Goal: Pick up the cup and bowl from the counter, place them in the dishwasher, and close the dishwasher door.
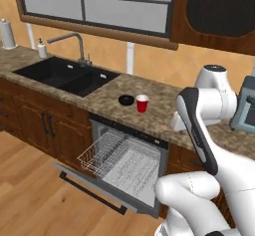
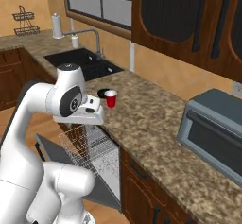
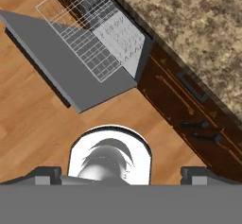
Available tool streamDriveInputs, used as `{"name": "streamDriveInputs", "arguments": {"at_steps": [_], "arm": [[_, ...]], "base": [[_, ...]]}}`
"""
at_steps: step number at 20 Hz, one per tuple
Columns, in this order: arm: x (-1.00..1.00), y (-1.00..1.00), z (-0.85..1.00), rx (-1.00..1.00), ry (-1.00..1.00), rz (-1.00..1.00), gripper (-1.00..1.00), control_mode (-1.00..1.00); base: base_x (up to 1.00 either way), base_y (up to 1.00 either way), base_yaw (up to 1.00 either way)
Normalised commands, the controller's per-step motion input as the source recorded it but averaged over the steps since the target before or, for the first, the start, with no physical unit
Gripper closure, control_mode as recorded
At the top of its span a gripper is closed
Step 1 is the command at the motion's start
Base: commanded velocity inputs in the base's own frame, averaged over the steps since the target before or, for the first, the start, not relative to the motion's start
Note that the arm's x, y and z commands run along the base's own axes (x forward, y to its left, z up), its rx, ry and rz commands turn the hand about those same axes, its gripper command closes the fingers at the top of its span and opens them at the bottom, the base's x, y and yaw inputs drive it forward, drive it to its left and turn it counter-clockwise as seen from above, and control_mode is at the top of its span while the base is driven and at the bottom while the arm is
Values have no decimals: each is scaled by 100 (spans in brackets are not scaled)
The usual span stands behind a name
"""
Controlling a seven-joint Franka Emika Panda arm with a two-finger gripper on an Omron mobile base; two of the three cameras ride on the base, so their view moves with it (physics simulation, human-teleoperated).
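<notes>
Hand view is showing the jaws [image 3: 121,176] spread wide and empty, pointing at the floor, while the cup [image 1: 142,103] and bowl [image 1: 126,100] are sitting side by side on the counter [image 1: 164,105] above the open dishwasher [image 1: 124,160], awaiting pickup.

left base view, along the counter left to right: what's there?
paper towel roll → soap bottle → faucet → bowl → cup → grey appliance

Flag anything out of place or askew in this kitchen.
Nothing spilled or damaged. The grey dishwasher door hangs open with the white wire rack pulled out; the small red cup stands upright beside the black bowl.
</notes>
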Motion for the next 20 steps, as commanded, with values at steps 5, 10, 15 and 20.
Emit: {"name": "streamDriveInputs", "arguments": {"at_steps": [5, 10, 15, 20], "arm": [[0, 0, 0, 0, 0, 0, -100, 100], [0, 0, 0, 0, 0, 0, -100, 100], [0, 0, 0, 0, 0, 0, -100, 100], [0, 0, 0, 0, 0, 0, -100, 100]], "base": [[42, -11, 30], [48, -22, 28], [46, -30, 25], [45, -6, 17]]}}
